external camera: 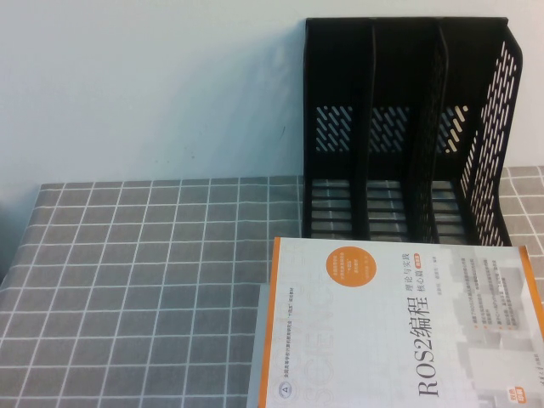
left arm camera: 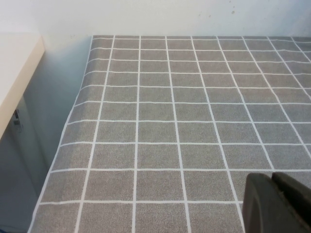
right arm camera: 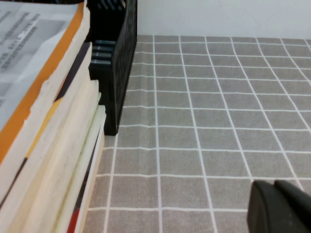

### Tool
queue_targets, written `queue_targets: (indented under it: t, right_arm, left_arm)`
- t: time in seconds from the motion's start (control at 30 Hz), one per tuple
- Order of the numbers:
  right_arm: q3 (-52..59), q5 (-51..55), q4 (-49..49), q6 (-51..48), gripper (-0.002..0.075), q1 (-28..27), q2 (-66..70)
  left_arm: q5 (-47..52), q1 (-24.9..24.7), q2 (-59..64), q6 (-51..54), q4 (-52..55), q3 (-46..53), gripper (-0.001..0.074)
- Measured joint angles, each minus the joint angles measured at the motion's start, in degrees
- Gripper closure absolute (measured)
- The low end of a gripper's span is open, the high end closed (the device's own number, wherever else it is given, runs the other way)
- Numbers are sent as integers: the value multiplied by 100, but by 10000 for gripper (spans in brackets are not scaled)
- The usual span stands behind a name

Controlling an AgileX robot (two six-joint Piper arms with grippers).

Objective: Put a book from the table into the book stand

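Book (external camera: 399, 327) tops a stack of books (right arm camera: 53, 145) on the grey checked tablecloth (external camera: 153, 280), cover up, just in front of the black book stand (external camera: 399, 127) at the wall. Left gripper (left arm camera: 278, 204) hangs low over bare cloth; right gripper (right arm camera: 282, 206) beside the stack. Each shows only a dark tip; can't tell whether either is spread or pressed together.

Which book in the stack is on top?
The white ROS book with the orange circle and orange edge; the other books show only page edges beneath it, beside the empty black book stand.
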Motion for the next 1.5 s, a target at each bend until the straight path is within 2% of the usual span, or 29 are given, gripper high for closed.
queue_targets:
  t: [1.5]
  right_arm:
    - [0, 0, 0, 0, 729, 0, 0]
  left_arm:
    - [17, 0, 0, 157, -238, -10, 738]
